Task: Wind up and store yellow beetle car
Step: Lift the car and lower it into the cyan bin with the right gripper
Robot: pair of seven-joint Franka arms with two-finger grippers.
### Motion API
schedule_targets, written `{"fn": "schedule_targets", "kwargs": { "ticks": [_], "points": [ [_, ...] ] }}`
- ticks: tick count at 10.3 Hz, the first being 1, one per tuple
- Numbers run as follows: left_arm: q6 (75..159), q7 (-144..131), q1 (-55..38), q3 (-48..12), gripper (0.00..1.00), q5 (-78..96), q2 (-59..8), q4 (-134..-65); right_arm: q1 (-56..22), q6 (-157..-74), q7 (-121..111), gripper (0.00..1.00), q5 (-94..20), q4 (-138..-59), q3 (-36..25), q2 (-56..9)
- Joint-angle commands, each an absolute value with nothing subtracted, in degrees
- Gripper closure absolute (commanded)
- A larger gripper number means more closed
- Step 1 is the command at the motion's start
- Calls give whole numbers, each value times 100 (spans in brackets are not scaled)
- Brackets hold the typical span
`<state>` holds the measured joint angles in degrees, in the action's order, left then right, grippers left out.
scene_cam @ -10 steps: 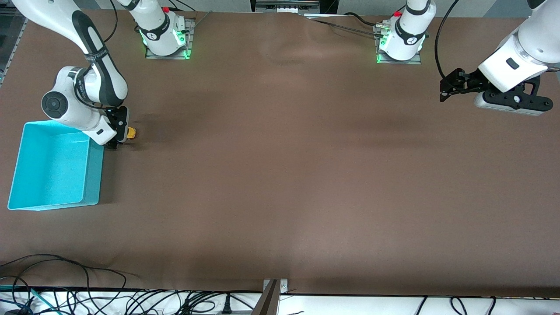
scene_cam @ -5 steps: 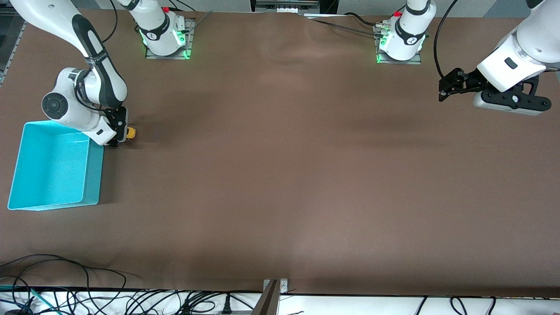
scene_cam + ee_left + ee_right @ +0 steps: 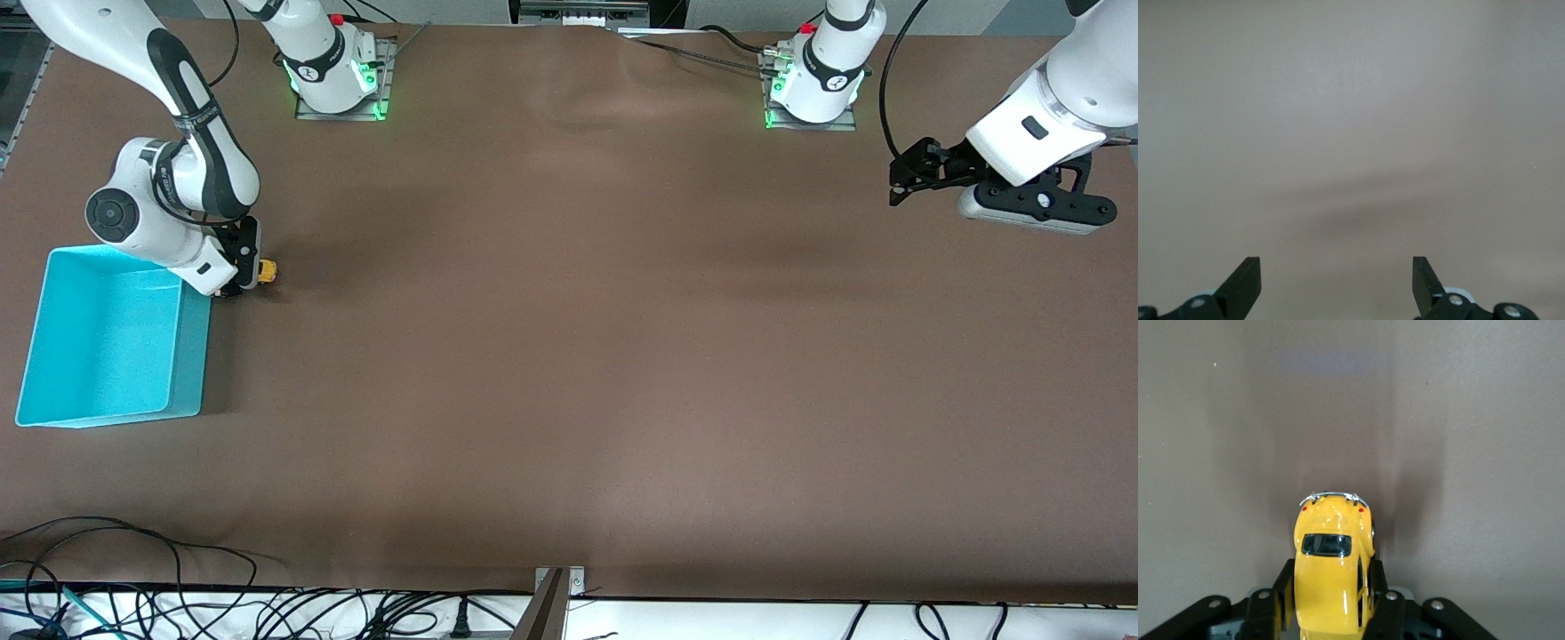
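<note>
a: nearest, the open turquoise plastic bin (image 3: 114,402) sits empty on the brown counter (image 3: 569,373).

b: beside it, the right claw (image 3: 242,277) pinches the tiny glossy yellow beetle car (image 3: 1331,577); storing remains. the left claw (image 3: 1337,283) waits, spread wide.

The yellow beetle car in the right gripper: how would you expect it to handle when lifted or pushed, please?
The yellow beetle car looks like a hard, glossy shell, so probably stiff but slippery between the right gripper's fingers. It appears small enough to be light. Being wheeled, it would likely roll along the table if nudged.
</note>
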<state>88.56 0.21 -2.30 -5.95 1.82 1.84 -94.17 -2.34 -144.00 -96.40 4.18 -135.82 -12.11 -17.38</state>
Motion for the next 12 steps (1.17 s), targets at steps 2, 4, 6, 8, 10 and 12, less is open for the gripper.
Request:
{"fn": "schedule_targets", "kwargs": {
  "ticks": [2, 4, 6, 8, 10, 12],
  "points": [
    [8736, 17, -281, -554, 0, 290, 229, -9343, -220, -13407, -9388, 100, 378, -12879, -923, -1477],
    [8736, 0, -281, -554, 0, 290, 229, -9343, -229, -12511, -9290, 100, 369, -12071, -756, -1485],
    [8736, 9, -290, -571, 0, 281, 229, -9343, -229, -11632, -9290, 100, 334, -11263, -650, -1529],
    [8736, 9, -290, -571, 0, 281, 229, -9343, -194, -11068, -9473, 100, 316, -10681, -685, -1573],
    [8736, 0, -290, -571, 0, 281, 229, -9343, 51, -10890, -10122, 100, 421, -10521, -764, -1573],
    [8736, -17, -290, -658, 0, 281, 229, -9343, 411, -10968, -10729, 100, 745, -10529, -773, -1696]
  ]
}}
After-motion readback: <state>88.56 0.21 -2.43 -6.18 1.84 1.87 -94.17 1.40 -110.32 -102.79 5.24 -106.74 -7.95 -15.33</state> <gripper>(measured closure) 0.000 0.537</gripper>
